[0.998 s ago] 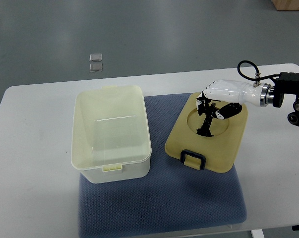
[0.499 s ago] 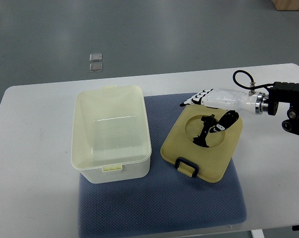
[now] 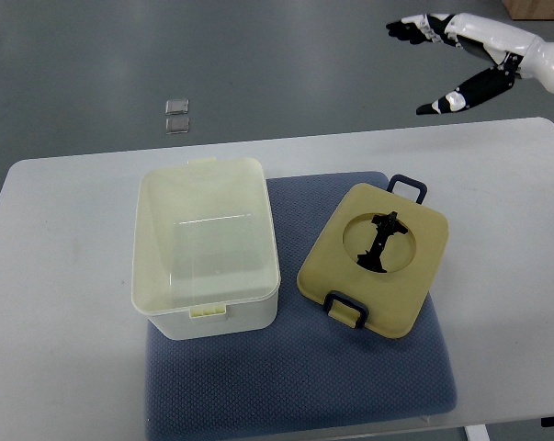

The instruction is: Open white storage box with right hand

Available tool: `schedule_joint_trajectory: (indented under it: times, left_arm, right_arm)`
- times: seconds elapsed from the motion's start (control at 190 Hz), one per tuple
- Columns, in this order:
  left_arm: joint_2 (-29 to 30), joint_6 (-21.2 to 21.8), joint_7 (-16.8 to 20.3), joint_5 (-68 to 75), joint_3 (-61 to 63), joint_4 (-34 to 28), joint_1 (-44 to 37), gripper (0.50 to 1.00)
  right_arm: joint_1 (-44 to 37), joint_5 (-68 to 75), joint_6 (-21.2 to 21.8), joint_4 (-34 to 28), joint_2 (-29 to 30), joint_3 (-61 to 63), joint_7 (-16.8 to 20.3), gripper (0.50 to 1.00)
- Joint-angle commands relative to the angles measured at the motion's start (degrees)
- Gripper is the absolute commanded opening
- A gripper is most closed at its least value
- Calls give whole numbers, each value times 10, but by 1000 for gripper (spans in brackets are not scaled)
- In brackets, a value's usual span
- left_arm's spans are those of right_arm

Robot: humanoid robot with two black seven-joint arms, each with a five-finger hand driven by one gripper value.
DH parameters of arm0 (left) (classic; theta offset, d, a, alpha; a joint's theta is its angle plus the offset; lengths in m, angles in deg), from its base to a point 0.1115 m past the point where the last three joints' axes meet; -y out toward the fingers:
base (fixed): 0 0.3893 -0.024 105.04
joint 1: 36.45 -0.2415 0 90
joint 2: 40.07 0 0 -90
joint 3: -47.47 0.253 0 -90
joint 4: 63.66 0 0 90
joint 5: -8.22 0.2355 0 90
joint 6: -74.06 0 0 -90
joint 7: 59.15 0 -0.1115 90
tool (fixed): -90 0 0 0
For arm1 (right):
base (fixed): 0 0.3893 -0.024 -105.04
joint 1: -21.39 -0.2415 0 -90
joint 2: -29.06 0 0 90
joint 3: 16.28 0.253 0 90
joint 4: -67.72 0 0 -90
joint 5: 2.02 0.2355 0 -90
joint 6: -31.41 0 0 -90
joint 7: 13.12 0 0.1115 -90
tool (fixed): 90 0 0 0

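Your right hand [image 3: 451,55] had let go of the lid [image 3: 376,259] and lifted well beyond it, fingers spread, holding nothing. The lid lay flat on the blue mat [image 3: 299,386], just beside the white storage box [image 3: 206,246], which looked empty, though its walls blurred the view. So the opening seemed done. Nothing stood in the way.

White table [image 3: 65,276] — blue mat [image 3: 295,377] lies directly on it.
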Motion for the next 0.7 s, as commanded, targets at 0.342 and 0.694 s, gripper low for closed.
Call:
schedule_joint_trajectory:
  times: [0.342,0.694]
  left_arm:
    - [0,0,-15,0,-1,11,0,1000]
    - [0,0,-16,0,-1,11,-1,1000]
  right_arm:
    - [170,721,43,162,218,164,95,930]
    - [186,706,128,255,283,199,168,930]
